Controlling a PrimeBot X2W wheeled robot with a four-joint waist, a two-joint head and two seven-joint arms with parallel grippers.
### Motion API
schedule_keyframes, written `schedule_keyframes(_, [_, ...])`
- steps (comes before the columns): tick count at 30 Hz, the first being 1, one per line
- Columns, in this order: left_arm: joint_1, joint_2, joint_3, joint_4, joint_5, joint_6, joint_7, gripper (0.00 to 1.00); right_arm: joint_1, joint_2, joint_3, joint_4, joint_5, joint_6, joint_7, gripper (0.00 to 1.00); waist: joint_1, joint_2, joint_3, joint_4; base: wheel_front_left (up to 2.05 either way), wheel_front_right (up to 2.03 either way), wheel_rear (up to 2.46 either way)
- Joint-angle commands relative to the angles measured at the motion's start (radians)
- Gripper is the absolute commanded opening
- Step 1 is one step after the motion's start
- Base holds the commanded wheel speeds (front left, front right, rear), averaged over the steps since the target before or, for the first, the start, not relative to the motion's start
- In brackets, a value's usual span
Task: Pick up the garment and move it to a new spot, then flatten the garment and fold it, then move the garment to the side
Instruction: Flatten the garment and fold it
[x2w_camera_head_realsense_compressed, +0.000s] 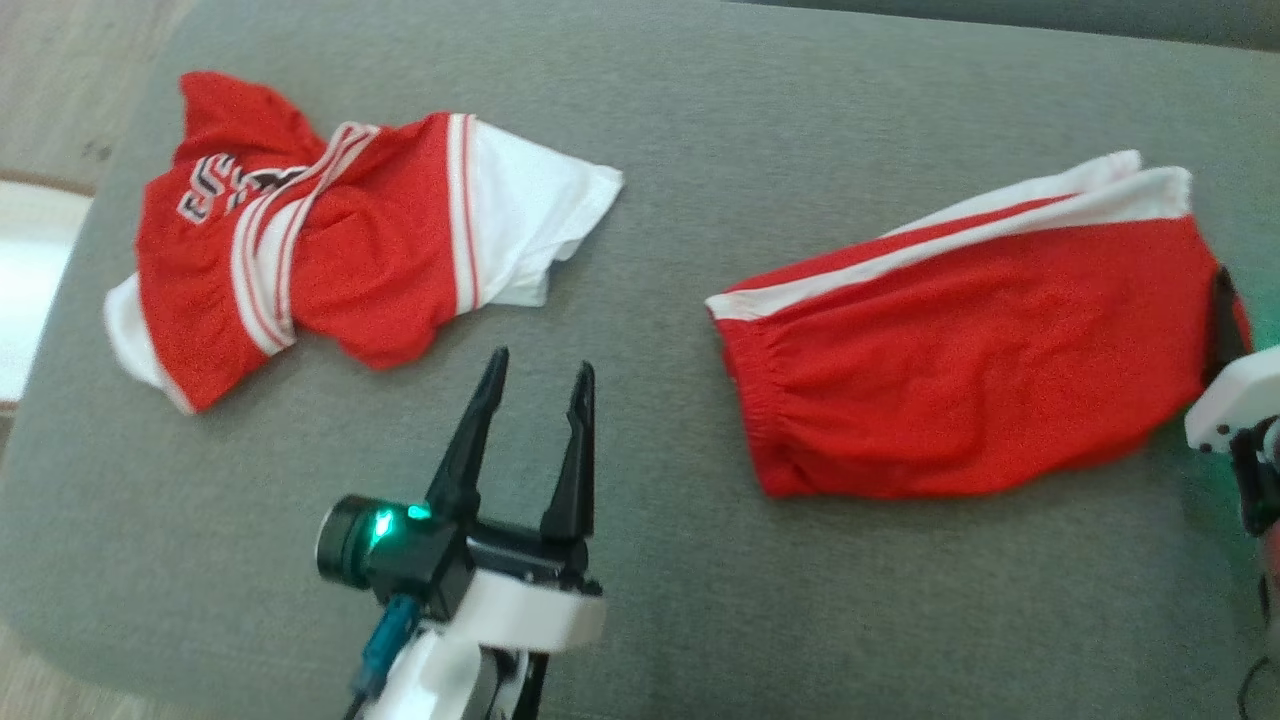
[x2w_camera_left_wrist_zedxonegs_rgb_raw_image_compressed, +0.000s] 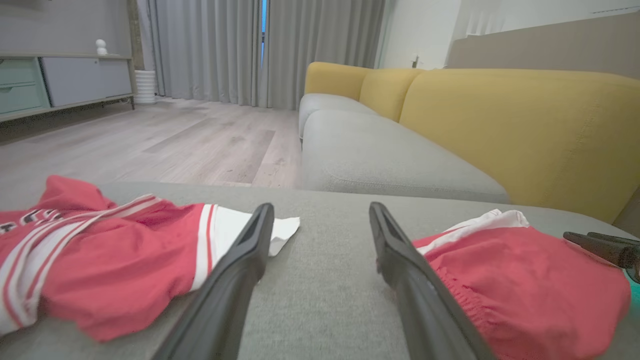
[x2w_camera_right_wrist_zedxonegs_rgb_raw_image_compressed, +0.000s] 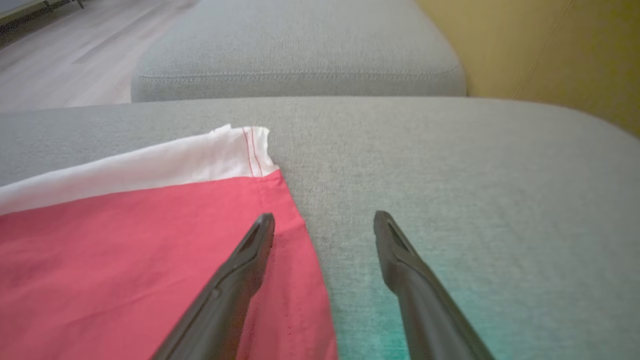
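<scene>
Left claw (x2w_camera_head_realsense_compressed: 541, 360): my fingers stand wide with nothing between them, over bare grey cushion (x2w_camera_head_realsense_compressed: 640, 620) between the two garments. Right claw (x2w_camera_right_wrist_zedxonegs_rgb_raw_image_compressed: 325, 216): also wide and empty, at the far right hem of the red shorts (x2w_camera_head_realsense_compressed: 960, 350). One finger is over red cloth, the other over bare cushion. I cannot tell whether it touches the cloth.

The shorts lie flat on the right half of the cushion, doubled over, with the white side stripe along the far edge. A crumpled red-and-white jersey (x2w_camera_head_realsense_compressed: 330, 250) sits well apart on the left.

Judgement: the shorts look flattened and folded, so the step in hand is the move to the side. For that I need both claws to close on the stacked layers at opposite ends, low and together, so the fold does not spill.

Containers: none to log. Both garments rest directly on the cushion.
</scene>
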Motion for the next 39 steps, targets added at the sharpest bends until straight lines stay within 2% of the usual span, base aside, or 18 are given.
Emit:
schedule_keyframes(1, [0.009, -0.002, 0.037, -0.048, 0.011, 0.009, -0.008, 1.0, -0.022, -0.017, 0.012, -0.011, 0.019, -0.001, 0.005, 1.0, 0.0001, 0.0, 0.009, 0.032, 0.0, 0.0, 0.0])
schedule_keyframes(6, [0.072, -0.003, 0.031, -0.093, 0.007, 0.018, -0.008, 1.0, -0.018, -0.018, 0.019, 0.048, 0.108, -0.001, 0.042, 1.0, 0.0001, 0.0, 0.008, 0.075, 0.0, 0.0, 0.0])
schedule_keyframes(13, [0.086, -0.003, 0.028, -0.088, 0.005, 0.023, -0.008, 1.0, -0.001, 0.005, 0.093, 0.068, 0.227, -0.001, 0.085, 1.0, 0.0001, 0.0, -0.001, 0.092, 0.0, 0.0, 0.0])
schedule_keyframes(14, [0.085, -0.003, 0.028, -0.087, 0.006, 0.023, -0.008, 1.0, 0.001, 0.002, 0.108, 0.064, 0.24, -0.001, 0.087, 0.88, 0.0001, 0.0, -0.002, 0.092, 0.0, 0.0, 0.0])
schedule_keyframes(15, [0.085, -0.003, 0.028, -0.087, 0.006, 0.023, -0.008, 1.0, 0.001, 0.002, 0.108, 0.064, 0.24, -0.001, 0.087, 0.88, 0.0001, 0.0, -0.002, 0.092, 0.0, 0.0, 0.0])
schedule_keyframes(16, [0.083, -0.003, 0.026, -0.086, 0.008, 0.022, -0.008, 1.0, 0.004, 0.0, 0.124, 0.06, 0.253, -0.001, 0.091, 0.58, 0.0001, 0.0, -0.002, 0.092, 0.0, 0.0, 0.0])
schedule_keyframes(17, [0.082, -0.003, 0.024, -0.083, 0.01, 0.022, -0.008, 1.0, 0.006, -0.003, 0.139, 0.056, 0.266, -0.001, 0.093, 0.38, 0.0001, 0.0, -0.003, 0.091, 0.0, 0.0, 0.0])
schedule_keyframes(18, [0.081, -0.003, 0.022, -0.081, 0.012, 0.022, -0.008, 1.0, 0.008, -0.007, 0.151, 0.053, 0.278, -0.001, 0.094, 0.0, 0.0001, 0.0, -0.003, 0.09, 0.0, 0.0, 0.0])
schedule_keyframes(24, [0.081, -0.003, 0.013, -0.061, 0.022, 0.019, -0.008, 1.0, 0.003, -0.047, 0.179, 0.074, 0.321, -0.001, 0.049, 0.0, 0.0001, 0.0, -0.031, 0.044, 0.0, 0.0, 0.0])
schedule_keyframes(34, [0.086, -0.003, 0.006, -0.053, 0.017, 0.022, -0.008, 1.0, 0.005, -0.056, 0.186, 0.147, 0.3, -0.001, -0.014, 0.0, 0.0001, 0.0, -0.088, -0.127, 0.0, 0.0, 0.0])
schedule_keyframes(39, [0.081, -0.004, 0.005, -0.053, 0.021, 0.018, -0.008, 1.0, 0.001, -0.059, 0.186, 0.148, 0.292, -0.001, -0.046, 0.0, 0.0001, 0.0, -0.101, -0.161, 0.0, 0.0, 0.0])
